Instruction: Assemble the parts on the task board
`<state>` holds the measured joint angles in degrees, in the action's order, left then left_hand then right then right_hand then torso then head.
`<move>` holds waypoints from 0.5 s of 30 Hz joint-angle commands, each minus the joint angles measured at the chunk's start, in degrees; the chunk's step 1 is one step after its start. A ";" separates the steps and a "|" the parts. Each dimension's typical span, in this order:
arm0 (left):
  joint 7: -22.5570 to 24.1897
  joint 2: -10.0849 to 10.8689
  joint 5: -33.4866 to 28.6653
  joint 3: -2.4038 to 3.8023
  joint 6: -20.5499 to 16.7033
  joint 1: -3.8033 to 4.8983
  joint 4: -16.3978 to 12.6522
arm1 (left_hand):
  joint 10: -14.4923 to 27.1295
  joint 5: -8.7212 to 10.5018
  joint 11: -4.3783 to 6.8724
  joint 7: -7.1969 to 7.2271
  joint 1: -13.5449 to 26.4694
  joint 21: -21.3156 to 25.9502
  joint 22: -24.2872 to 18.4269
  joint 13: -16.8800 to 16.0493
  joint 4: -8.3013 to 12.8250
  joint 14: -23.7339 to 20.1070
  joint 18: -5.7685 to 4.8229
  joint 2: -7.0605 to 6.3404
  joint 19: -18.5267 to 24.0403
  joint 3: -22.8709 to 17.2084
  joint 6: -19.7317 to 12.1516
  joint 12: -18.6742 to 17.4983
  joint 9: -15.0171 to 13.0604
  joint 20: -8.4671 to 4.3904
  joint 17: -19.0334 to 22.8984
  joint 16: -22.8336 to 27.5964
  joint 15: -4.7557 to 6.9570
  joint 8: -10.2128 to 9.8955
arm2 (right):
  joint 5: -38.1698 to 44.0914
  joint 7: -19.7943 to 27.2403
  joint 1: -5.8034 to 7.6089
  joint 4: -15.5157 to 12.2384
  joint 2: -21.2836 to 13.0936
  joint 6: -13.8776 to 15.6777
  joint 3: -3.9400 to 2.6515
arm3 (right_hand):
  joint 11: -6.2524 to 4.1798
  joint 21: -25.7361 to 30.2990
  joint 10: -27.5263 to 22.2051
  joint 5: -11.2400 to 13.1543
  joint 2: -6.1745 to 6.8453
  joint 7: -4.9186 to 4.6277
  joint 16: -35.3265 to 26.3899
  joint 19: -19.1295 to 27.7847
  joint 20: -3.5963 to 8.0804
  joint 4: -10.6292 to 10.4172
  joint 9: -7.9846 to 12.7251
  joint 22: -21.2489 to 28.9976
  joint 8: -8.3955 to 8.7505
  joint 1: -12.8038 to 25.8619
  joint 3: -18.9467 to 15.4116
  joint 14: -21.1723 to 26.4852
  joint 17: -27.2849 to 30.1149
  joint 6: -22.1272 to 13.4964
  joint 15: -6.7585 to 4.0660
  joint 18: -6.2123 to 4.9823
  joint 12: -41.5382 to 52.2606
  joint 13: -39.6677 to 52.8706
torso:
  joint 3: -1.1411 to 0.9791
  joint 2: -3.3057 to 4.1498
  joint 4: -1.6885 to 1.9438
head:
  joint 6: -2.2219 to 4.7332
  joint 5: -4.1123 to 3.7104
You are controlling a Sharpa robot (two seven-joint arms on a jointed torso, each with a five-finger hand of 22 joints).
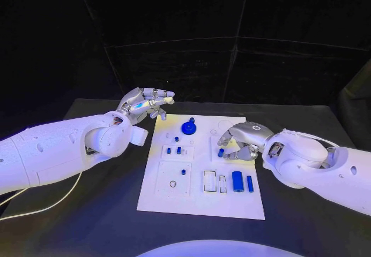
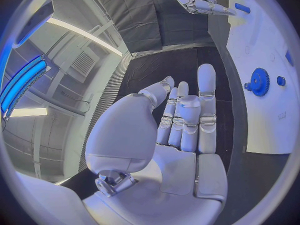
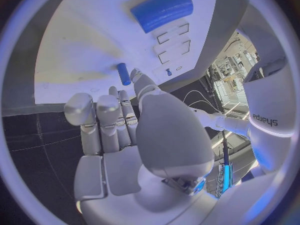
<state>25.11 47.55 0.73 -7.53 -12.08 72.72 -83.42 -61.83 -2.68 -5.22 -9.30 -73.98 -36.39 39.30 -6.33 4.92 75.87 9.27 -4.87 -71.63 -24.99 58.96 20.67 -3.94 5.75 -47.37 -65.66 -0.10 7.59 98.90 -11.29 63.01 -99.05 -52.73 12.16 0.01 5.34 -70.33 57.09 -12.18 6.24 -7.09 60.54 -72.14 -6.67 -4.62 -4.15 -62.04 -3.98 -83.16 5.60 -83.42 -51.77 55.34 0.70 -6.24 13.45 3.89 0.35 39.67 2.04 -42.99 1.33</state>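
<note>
White task board (image 1: 197, 201) lies mid-bench (image 1: 93, 225), long side running away from the robot. Left hand (image 1: 147, 103) hovers off the board's far-left corner, above the bench, fingers (image 2: 206, 92) loosely spread w/ nothing in them. Right hand (image 1: 238, 140) sits low over the board's right-centre, fingers (image 3: 94, 120) curled downward next to a small blue peg (image 1: 221, 152); can't tell if it's actually pinched. Blue gear (image 1: 189, 128) stands near the far edge. Two small blue pins (image 1: 175, 150) sit in the centre-left block, and two blue cylinders (image 1: 238, 181) lie side by side at near-right.
</note>
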 commanded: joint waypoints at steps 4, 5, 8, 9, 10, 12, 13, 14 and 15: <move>0.02 -0.04 -0.20 0.03 0.77 0.08 -0.03 | 0.40 -0.25 0.18 -0.09 -0.14 0.28 -0.06 -0.08 0.11 -0.43 1.17 0.29 0.26 0.11 -0.21 0.32 0.06 0.12 0.05 0.24 -0.13 0.19 | 1.33 -0.98 0.08 1.25 1.90 -4.04 0.02 | -0.26 -0.62 1.76 3.14 -1.82 0.01 0.42 -0.87 0.28 -0.47 -0.02 -0.74 -0.13 -1.35 1.02 -0.38 -0.15 1.32 -0.52 0.03 0.28 -0.29 | -0.06 -0.01 -0.01 | -0.14 0.02; 0.01 -0.05 -0.20 0.03 0.77 0.08 -0.03 | 0.40 -0.25 0.18 -0.09 -0.14 0.28 -0.06 -0.08 0.11 -0.43 1.17 0.29 0.26 0.11 -0.21 0.32 0.06 0.12 0.05 0.24 -0.13 0.19 | 1.33 -0.95 0.08 1.39 2.09 -4.19 0.02 | -0.31 -0.87 2.07 3.49 -2.08 -0.05 0.63 -1.11 0.31 -0.49 -0.03 -1.08 -0.16 -1.59 1.37 -0.45 -0.37 1.54 -0.58 0.11 0.23 -0.30 | -0.06 -0.01 -0.01 | -0.14 0.02; 0.01 -0.06 -0.20 0.02 0.77 0.07 -0.02 | 0.41 -0.25 0.18 -0.08 -0.22 0.34 -0.10 -0.09 0.16 -0.46 1.17 0.35 0.27 0.11 -0.19 0.41 0.05 0.13 0.07 0.23 -0.13 0.22 | 1.34 -0.81 0.07 1.77 2.67 -4.73 0.03 | -0.63 -1.98 3.53 4.33 -2.80 -0.35 1.83 -2.09 0.50 -0.65 -0.08 -2.56 -0.31 -2.25 2.72 -0.84 -1.67 2.53 -0.81 0.41 -0.01 -0.32 | -0.04 -0.04 -0.01 | -0.23 -0.03; 0.01 -0.06 -0.20 0.02 0.77 0.07 -0.02 | 0.41 -0.25 0.18 -0.08 -0.22 0.34 -0.10 -0.09 0.16 -0.46 1.17 0.35 0.27 0.11 -0.19 0.41 0.05 0.13 0.07 0.23 -0.13 0.22 | 1.35 -0.75 0.07 1.84 2.82 -4.90 0.03 | -0.79 -2.53 4.28 4.51 -2.96 -0.41 2.51 -2.57 0.59 -0.75 -0.09 -3.29 -0.36 -2.39 3.21 -1.05 -2.42 2.87 -0.92 0.57 -0.09 -0.30 | -0.03 -0.03 -0.02 | -0.27 -0.02; 0.00 -0.06 -0.20 0.02 0.77 0.07 -0.01 | 0.41 -0.25 0.18 -0.08 -0.22 0.34 -0.10 -0.09 0.16 -0.46 1.17 0.35 0.27 0.11 -0.19 0.41 0.05 0.13 0.07 0.23 -0.13 0.22 | 1.35 -0.67 0.07 1.88 2.96 -5.04 0.04 | -0.92 -2.96 4.90 4.60 -3.02 -0.47 3.03 -2.94 0.67 -0.85 -0.09 -3.86 -0.37 -2.47 3.62 -1.22 -2.97 3.15 -1.02 0.69 -0.22 -0.29 | -0.03 -0.02 -0.02 | -0.30 -0.01; -0.02 -0.06 -0.20 0.02 0.76 0.07 0.02 | 0.41 -0.25 0.18 -0.08 -0.22 0.34 -0.10 -0.09 0.16 -0.46 1.17 0.35 0.27 0.11 -0.19 0.41 0.05 0.13 0.07 0.23 -0.13 0.22 | 1.35 -0.54 0.06 1.92 3.16 -5.25 0.04 | -1.13 -3.67 6.09 4.68 -3.13 -0.48 3.91 -3.52 0.84 -0.98 -0.17 -4.80 -0.58 -2.72 4.51 -1.46 -3.89 4.01 -1.20 0.88 -0.56 -0.28 | -0.07 0.00 -0.05 | -0.37 0.04; -0.04 -0.05 -0.20 0.02 0.74 0.07 0.03 | 0.41 -0.25 0.18 -0.08 -0.22 0.34 -0.10 -0.09 0.16 -0.46 1.17 0.35 0.27 0.11 -0.19 0.41 0.05 0.13 0.07 0.23 -0.13 0.22 | 1.35 -0.50 0.06 1.93 3.24 -5.35 0.04 | -1.22 -4.10 6.75 4.73 -3.16 -0.46 4.45 -3.87 0.92 -1.01 -0.22 -5.37 -0.70 -2.87 4.99 -1.60 -4.47 4.50 -1.28 1.01 -0.72 -0.26 | -0.07 -0.01 -0.07 | -0.40 0.06; -0.05 -0.05 -0.20 0.02 0.74 0.07 0.03 | 0.41 -0.25 0.18 -0.08 -0.22 0.34 -0.10 -0.09 0.16 -0.46 1.17 0.35 0.27 0.11 -0.19 0.41 0.05 0.13 0.07 0.23 -0.13 0.22 | 1.35 -0.49 0.06 1.95 3.27 -5.40 0.04 | -1.26 -4.30 7.06 4.77 -3.17 -0.45 4.67 -4.03 0.96 -1.02 -0.24 -5.63 -0.75 -2.94 5.23 -1.65 -4.70 4.72 -1.31 1.06 -0.81 -0.26 | -0.07 -0.01 -0.07 | -0.40 0.06; -0.06 -0.05 -0.20 0.02 0.74 0.07 0.04 | 0.41 -0.25 0.18 -0.08 -0.22 0.34 -0.10 -0.09 0.16 -0.46 1.17 0.35 0.27 0.11 -0.19 0.41 0.05 0.13 0.07 0.23 -0.13 0.22 | 1.35 -0.48 0.06 1.98 3.32 -5.47 0.05 | -1.33 -4.59 7.59 4.85 -3.16 -0.42 5.01 -4.25 1.03 -1.03 -0.26 -6.01 -0.81 -3.06 5.66 -1.73 -5.05 5.07 -1.37 1.14 -1.00 -0.25 | -0.07 0.00 -0.08 | -0.46 0.04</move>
<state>24.98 47.54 0.73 -7.56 -11.97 72.72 -83.37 -61.83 -2.68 -5.22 -9.30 -73.98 -36.39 39.26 -6.34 4.92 75.87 9.27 -4.87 -71.63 -24.99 58.97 20.87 -3.94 5.75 -47.37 -65.66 -0.10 7.59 99.74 -11.91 63.00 -97.05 -49.46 8.29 0.05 4.11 -74.78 64.42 -7.51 3.38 -7.50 65.40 -76.02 -5.61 -5.64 -4.38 -67.91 -4.51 -86.03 11.12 -83.93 -56.67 60.28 -0.23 -6.18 12.76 3.59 0.30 39.68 2.01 -43.36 1.34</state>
